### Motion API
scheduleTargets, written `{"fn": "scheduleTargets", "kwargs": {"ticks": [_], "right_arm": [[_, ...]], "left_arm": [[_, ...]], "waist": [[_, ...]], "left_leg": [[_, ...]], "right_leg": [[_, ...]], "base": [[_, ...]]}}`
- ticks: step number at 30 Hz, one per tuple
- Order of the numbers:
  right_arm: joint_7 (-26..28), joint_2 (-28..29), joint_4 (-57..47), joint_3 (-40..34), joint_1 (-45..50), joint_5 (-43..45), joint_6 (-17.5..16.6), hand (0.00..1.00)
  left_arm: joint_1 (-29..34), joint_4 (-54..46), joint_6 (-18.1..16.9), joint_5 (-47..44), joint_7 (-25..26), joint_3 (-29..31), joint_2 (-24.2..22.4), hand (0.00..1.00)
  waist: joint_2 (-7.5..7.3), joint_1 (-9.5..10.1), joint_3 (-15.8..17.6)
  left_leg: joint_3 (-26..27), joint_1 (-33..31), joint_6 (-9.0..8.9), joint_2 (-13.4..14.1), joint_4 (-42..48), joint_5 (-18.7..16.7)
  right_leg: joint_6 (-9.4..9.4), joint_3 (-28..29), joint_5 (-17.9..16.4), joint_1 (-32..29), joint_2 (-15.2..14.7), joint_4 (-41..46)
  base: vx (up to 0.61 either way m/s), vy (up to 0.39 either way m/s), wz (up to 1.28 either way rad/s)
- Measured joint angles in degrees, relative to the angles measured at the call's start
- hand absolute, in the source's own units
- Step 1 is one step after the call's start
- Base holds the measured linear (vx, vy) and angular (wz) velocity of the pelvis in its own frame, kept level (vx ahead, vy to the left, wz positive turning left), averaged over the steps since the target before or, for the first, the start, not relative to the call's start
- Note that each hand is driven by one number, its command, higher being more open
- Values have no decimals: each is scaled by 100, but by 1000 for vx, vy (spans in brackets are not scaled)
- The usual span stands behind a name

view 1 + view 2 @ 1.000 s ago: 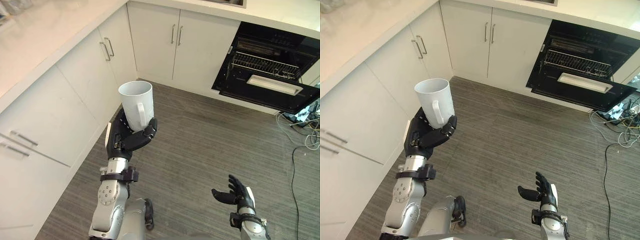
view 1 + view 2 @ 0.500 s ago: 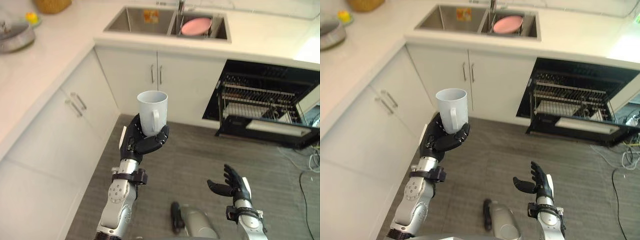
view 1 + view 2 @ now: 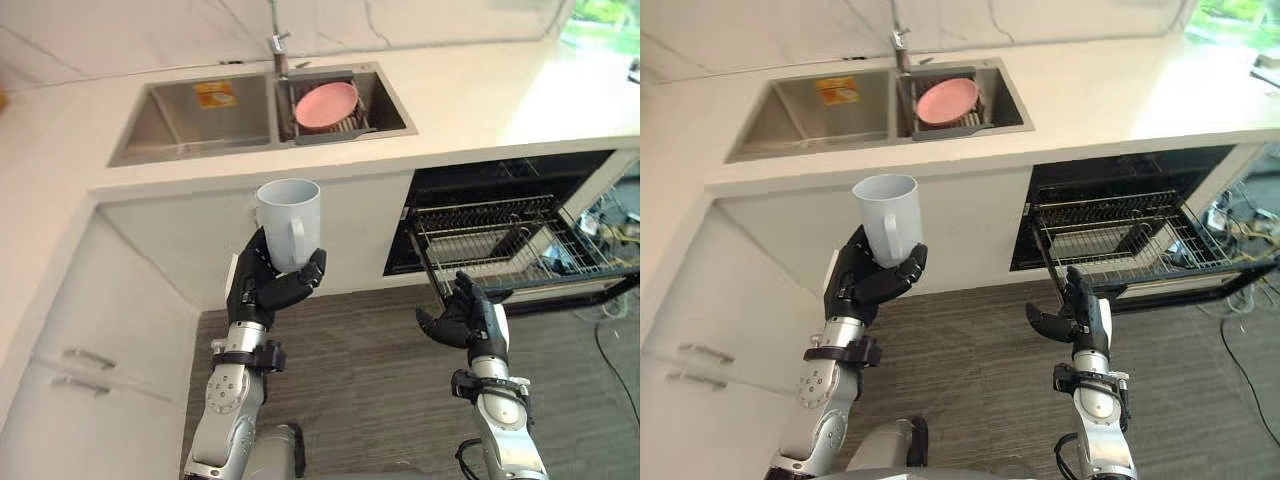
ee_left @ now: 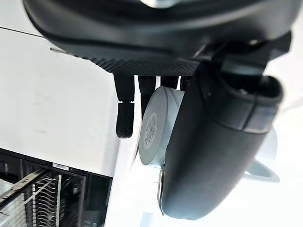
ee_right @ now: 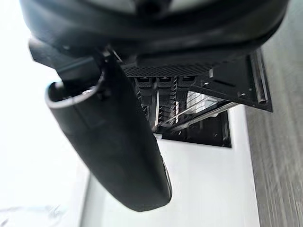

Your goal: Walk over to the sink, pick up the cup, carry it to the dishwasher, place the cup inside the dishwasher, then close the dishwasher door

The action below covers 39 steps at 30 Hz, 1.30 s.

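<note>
left hand [image 3: 268,290]: curled round the white cup [image 3: 290,225], held upright | right hand [image 3: 468,318]: fingers loose, holding nothing | dishwasher [image 3: 520,235]: open, rack out

Smooth, glossy ceramic-looking cup [image 3: 289,222], brushed-metal sink [image 3: 180,125] at eleven o'clock, wire-metal dishwasher rack [image 3: 480,225] at three, matt grained floor [image 3: 370,400].

White cup [image 3: 289,222] upright, aloft; dishwasher [image 3: 470,190] open.

Right hand [image 5: 118,142] hovers before the open dishwasher [image 5: 214,130]
</note>
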Motion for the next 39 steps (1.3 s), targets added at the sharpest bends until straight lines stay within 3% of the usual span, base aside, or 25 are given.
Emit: {"fn": "scheduleTargets", "kwargs": {"ticks": [1, 2, 5, 6, 7, 8, 9, 11, 13, 14, 15, 17, 19, 22, 23, 24, 25, 27, 30, 39], "right_arm": [[2, 12, 0, 48, -9, -1, 1, 90], [16, 21, -5, 217, -57, -7, 5, 90], [44, 62, -140, 468, -251, -10, -7, 90], [57, 75, -241, 479, -363, -8, -23, 90], [60, 75, -276, 479, -404, -8, -40, 90], [61, 72, -381, 472, -426, -7, -51, 90], [65, 11, -567, 459, -355, -7, -78, 90], [90, -85, -619, 425, -303, -6, -98, 90], [136, -74, -812, 406, -176, 6, -99, 90], [148, -67, -1016, 387, -43, 17, -99, 90], [152, -64, -1135, 386, 20, 47, -99, 90], [198, -46, -1501, 365, 150, 181, -175, 90], [259, -29, -1724, 359, 149, 470, -298, 90], [349, -29, -1751, 388, 152, 702, -319, 90], [375, -33, -1751, 434, 153, 790, -319, 90], [419, -69, -1777, 499, 161, 832, -321, 90], [440, -57, -1758, 546, 170, 887, -334, 90], [546, 15, -1927, 727, 380, 1031, -333, 90], [753, 52, -2087, 866, 384, 1357, -333, 90], [1202, 40, -2594, 1375, 352, 2371, -346, 90]], "left_arm": [[3, 10, 19, 11, 11, -19, 51, 30], [28, 0, 30, 114, 45, -11, 54, 30], [-20, -86, -87, 119, 44, 1, 41, 30], [-43, -104, -136, 121, 39, 37, 52, 30], [-44, -101, -135, 123, 38, 55, 53, 30], [-32, -93, -133, 131, 43, 95, 58, 30], [-45, -10, -154, 176, 39, 112, 47, 30], [-13, 139, -126, 212, 51, 144, -155, 30], [-69, 207, -127, 212, 52, 153, -178, 30], [-95, 266, -126, 212, 49, 145, -196, 30], [-95, 288, -126, 212, 50, 152, -199, 30], [-103, 375, -128, 214, 51, 140, -214, 30], [-129, 390, -129, 214, 54, 143, -232, 30], [-132, 396, -129, 214, 89, 152, -230, 30], [-144, 395, -130, 214, 131, 160, -230, 30], [-174, 396, -131, 214, 201, 164, -250, 30], [-194, 422, -136, 214, 214, 166, -249, 30], [-297, 489, -135, 215, 283, 170, -172, 30], [-505, 489, -136, 217, 323, 222, -142, 30], [-1161, 1049, -141, 344, 440, 282, 37, 30]], "waist": [[-5, -31, 3], [17, -27, -6], [38, -31, -58], [28, -32, -68], [6, -49, -81], [-66, -87, -117], [-60, -147, -165], [273, -158, -243], [339, -169, -215], [346, -166, -209], [344, -162, -196], [341, -121, -179], [336, -91, -175], [339, -22, -175], [363, -12, -185], [498, -24, -200], [526, -16, -194], [408, -73, -241], [402, -94, -251], [303, -176, -375]], "left_leg": [[95, 223, 36, -21, -147, -23], [340, 819, 65, 20, -574, -42], [784, 1488, -6, 228, -1154, -84], [926, 1626, -99, 289, -1258, -143], [979, 1679, -131, 296, -1285, -163], [1057, 1805, -260, 255, -1298, -249], [1033, 1970, -377, 216, -1232, -519], [1048, 2038, -460, 548, -943, -625], [946, 1810, -476, 843, -12, -587], [801, 1543, -482, 1012, 855, -325], [735, 1402, -458, 1067, 1298, -78], [489, 1059, -520, 1053, 1943, -277], [211, 677, -487, 847, 1418, -613], [-438, 470, -532, 498, 184, -560], [-621, 486, -549, 431, -321, -334], [-774, 533, -529, 493, -868, 365], [-749, 560, -597, 532, -854, 653], [-510, 875, -459, 320, -1382, 814], [-286, 1166, -317, 79, -2115, 1162], [122, 1510, -234, -16, -2670, 1289]], "right_leg": [[-55, -110, -17, -177, -34, 408], [-371, -554, -159, -577, -45, 936], [-737, -1632, -314, -1277, 19, 425], [-985, -2090, -176, -1534, 17, -117], [-1109, -2275, -49, -1610, 33, -456], [-1300, -2517, 617, -1588, 128, -1294], [-1465, -2463, 1427, -1515, 223, -1609], [-1508, -2465, 1359, -1284, 566, -1799], [-1578, -2397, 1315, -971, 785, -2065], [-1621, -2314, 1287, -730, 893, -2223], [-1635, -2220, 1279, -569, 931, -2342], [-1647, -1937, 1284, -85, 922, -2681], [-1634, -1623, 1292, 172, 871, -2870], [-1612, -1286, 1281, 339, 795, -2939], [-1507, -1193, 1234, 376, 801, -2936], [-1384, -1093, 1160, 425, 909, -2932], [-1344, -1003, 1132, 456, 937, -2922], [-1204, -823, 1086, 463, 695, -2930], [-1048, -626, 1132, 376, 509, -3042], [-895, -231, 1296, 419, 437, -3367]], "base": [[439, 231, -99], [284, 138, -81], [295, 86, -87], [293, 32, -71], [316, -6, -52], [438, -56, -28], [378, -54, -28], [423, -62, -40], [396, -100, -45], [271, -71, -36], [337, -53, -59], [316, 2, -68], [257, 68, -70], [192, 126, -66], [194, 199, -72], [153, 189, -62], [144, 213, -61], [115, 185, -37], [55, 112, -25], [28, 39, -23]]}}
